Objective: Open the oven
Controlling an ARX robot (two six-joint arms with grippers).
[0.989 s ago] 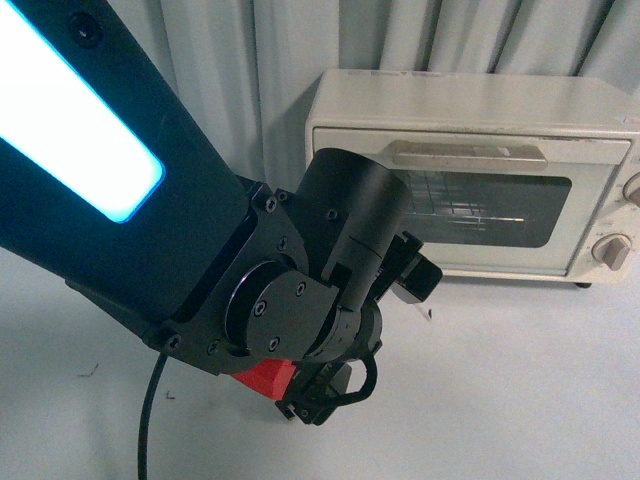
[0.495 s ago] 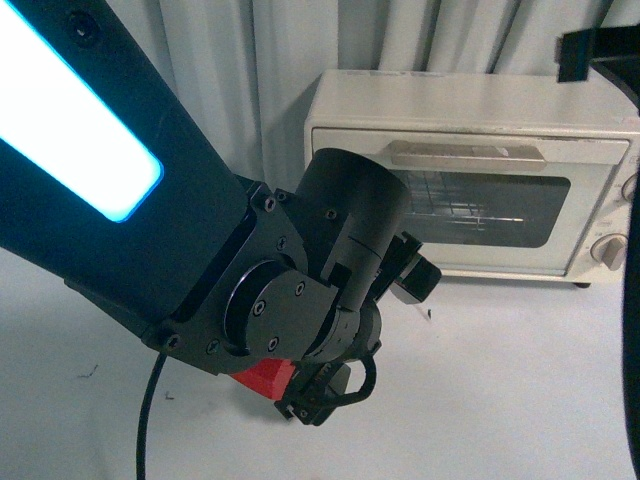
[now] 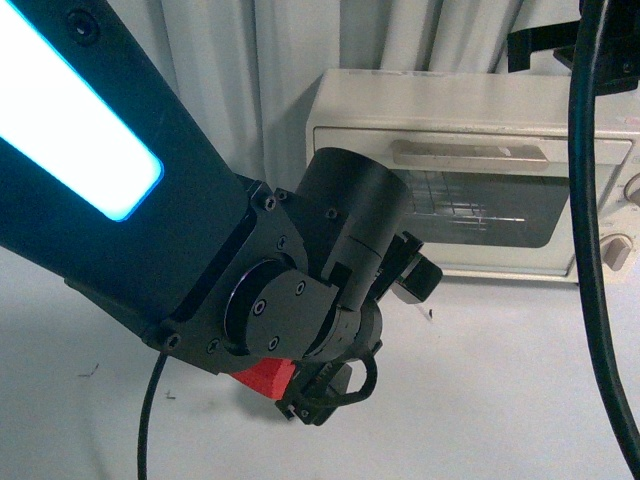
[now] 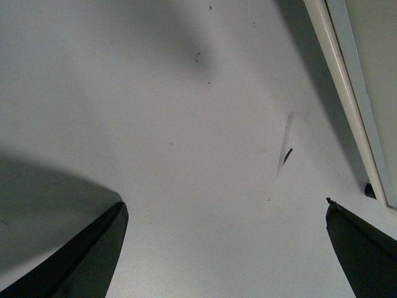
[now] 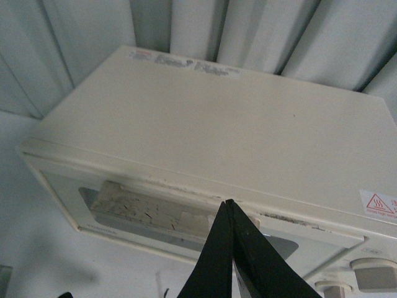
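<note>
Oven, a cream-white boxy toaster model with its glass door shut, sits at the far right of your white table, against grey curtains. Your right gripper, tips pressed together, hangs above its silver bar handle. Your left gripper gapes wide over the tabletop.

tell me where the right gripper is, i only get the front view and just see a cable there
Observer: The right gripper is up over the oven, pointing at the door's top edge near one end of the handle. I cannot tell if it touches.
Operator: open or shut
Observer: Shut. Its fingers are pressed together with nothing between them.
Operator: and the left one
Observer: The left gripper is open over bare table, with the oven's base close by.
</note>
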